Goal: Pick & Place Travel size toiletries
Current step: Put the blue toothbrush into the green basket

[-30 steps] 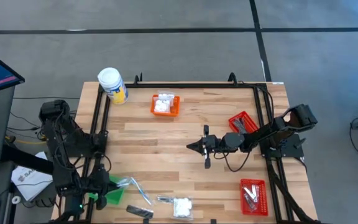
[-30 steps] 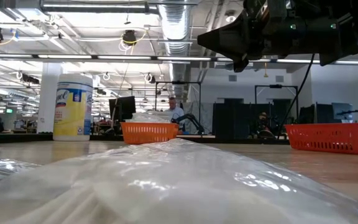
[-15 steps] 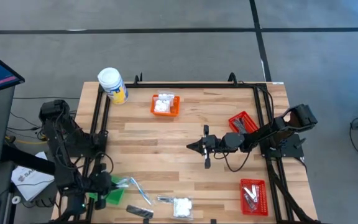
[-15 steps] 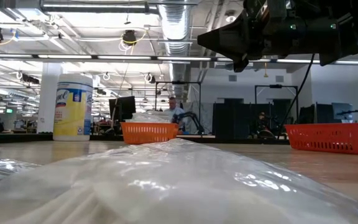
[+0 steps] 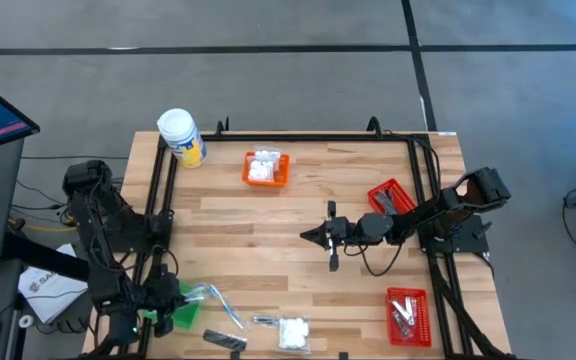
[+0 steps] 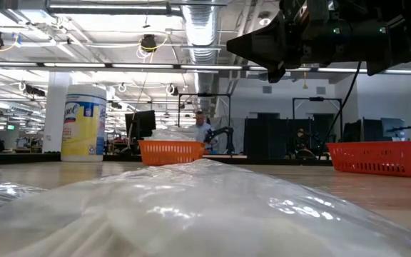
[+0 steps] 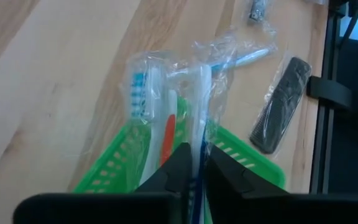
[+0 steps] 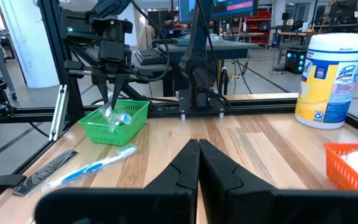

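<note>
Toiletries you are sorting lie mostly at the near left of the bench (image 5: 298, 210), a pale butcher-block top of long wooden strips inside a black metal frame. Your left pincer (image 7: 193, 163) hangs over the green mesh basket (image 7: 241, 155) at the near left corner, pressed together on a clear-wrapped stick (image 7: 201, 106), a toothbrush in crinkly film that stands upright in the basket beside another with an orange handle (image 7: 168, 134). Just right of the basket a third wrapped toothbrush (image 5: 226, 306) with a blue handle lies flat on the wood, and near it a slim dark sachet (image 7: 281, 102), matte and oblong, rests close to the frame rail. Farther right along the near edge sits a white lumpy packet (image 5: 293, 332) in glossy clear wrap.

Your right pincer (image 5: 308, 236) hovers over the middle of the bench, its two dark fingers pressed together on nothing. An orange mesh basket (image 5: 267, 168) at the far side holds white lumpy packets. Two red mesh baskets stand on the right: the far one (image 5: 392, 197) beside the right arm, the near one (image 5: 407, 315) holding silvery sachets.

At the far left corner stands a cylindrical jar (image 5: 180, 137) with a white lid and a yellow label, whose print reads "Lysol" in the right wrist view.
</note>
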You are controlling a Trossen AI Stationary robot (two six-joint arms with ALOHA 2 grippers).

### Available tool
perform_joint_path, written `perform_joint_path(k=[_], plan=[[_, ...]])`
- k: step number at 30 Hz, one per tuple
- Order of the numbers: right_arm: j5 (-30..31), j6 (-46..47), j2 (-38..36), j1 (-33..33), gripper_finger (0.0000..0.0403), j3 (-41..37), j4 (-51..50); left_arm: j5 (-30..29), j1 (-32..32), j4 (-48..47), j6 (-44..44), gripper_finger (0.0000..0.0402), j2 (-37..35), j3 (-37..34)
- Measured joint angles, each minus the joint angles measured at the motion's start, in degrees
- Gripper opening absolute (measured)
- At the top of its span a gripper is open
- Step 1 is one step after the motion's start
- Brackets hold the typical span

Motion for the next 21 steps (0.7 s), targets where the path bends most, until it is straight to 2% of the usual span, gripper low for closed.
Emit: perform_joint_path(k=[7, 12, 21], plan=[[0.00, 0.01, 0.00, 0.00, 0.0000, 0.01, 0.14, 0.23, 0.00, -0.40, -0.11, 0.0087, 0.00, 0.00], [0.00, 0.02, 0.00, 0.00, 0.0000, 0.00, 0.17, 3.55, 0.00, -2.28, -1.90, 0.0129, 0.00, 0.01], [0.00, 0.02, 0.01, -0.06, 0.0000, 0.00, 0.50, 5.26, 0.00, -6.30, -3.03, 0.0117, -0.54, 0.02]])
